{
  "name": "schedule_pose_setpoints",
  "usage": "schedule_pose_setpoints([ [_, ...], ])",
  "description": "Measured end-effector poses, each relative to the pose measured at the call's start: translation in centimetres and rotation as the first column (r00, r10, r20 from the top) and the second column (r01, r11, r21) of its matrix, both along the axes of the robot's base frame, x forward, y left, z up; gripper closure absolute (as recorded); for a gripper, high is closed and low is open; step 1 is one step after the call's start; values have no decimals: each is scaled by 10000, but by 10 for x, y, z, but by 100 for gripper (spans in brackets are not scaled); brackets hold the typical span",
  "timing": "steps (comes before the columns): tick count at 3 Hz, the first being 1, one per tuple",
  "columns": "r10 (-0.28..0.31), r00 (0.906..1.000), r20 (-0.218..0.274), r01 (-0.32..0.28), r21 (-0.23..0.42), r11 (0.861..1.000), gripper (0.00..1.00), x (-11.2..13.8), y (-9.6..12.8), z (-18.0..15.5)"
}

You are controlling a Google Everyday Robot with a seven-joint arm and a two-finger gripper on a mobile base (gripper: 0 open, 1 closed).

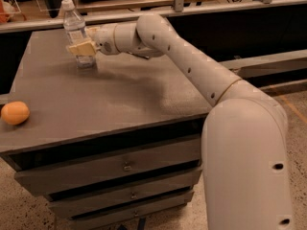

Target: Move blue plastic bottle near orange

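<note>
The robot's pale arm [192, 63] fills the right side and reaches up and to the left across a grey cabinet [120, 97], which has a flat top and a stack of drawers [124, 166] below

At the end of the arm the gripper [79, 40] is over the far left part of the cabinet top, and the bottle [74, 27] stands upright inside it. The bottle is slim and clear. It has a white cap [68, 4] that rises above the gripper, a pale band of label around its middle, and see-through plastic below the gripper that goes down to the cabinet top, where its base seems to rest. One tan finger [82, 47] lies across the front of the bottle at about mid height and the other sits behind it, so the gripper is closing around the bottle's middle and has nothing else in it

The orange [15, 113] lies well apart from the gripper, nearer the camera and further left, by the front left edge of the cabinet top. It is small, smooth and slightly oval, much shorter than the bottle, and nothing touches it
</note>
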State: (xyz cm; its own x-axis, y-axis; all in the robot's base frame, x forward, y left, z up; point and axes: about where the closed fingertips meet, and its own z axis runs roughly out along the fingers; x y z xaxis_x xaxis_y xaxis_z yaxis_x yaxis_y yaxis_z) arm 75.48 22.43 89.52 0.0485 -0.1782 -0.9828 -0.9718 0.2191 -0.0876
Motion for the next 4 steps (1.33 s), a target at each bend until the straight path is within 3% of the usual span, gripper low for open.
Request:
schedule_pose_setpoints([
  [2,689,9976,-23,-688,289,9972,100,-44,-24,33],
  [3,1186,9929,-76,-1182,410,9921,100,-78,-31,44],
  [4,1946,9806,-230,-1934,459,9801,100,-113,-24,50],
])
